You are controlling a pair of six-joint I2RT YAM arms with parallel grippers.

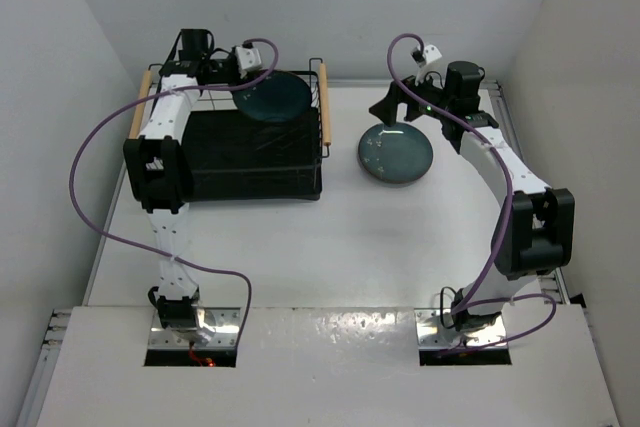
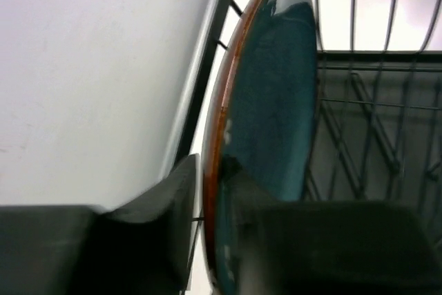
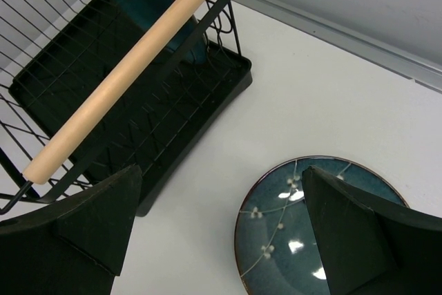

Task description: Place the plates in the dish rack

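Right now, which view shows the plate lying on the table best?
Top external: the table plate shows nearly whole, flat beside the dish rack. The right wrist view crops it behind the open right gripper, though its flower pattern reads clearly. The left wrist view shows only the other plate, edge-on.

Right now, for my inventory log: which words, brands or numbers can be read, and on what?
None can be read.
The plate in the rack, the plate beside it and the dish rack carry no lettering, only pale flower marks on the plates.
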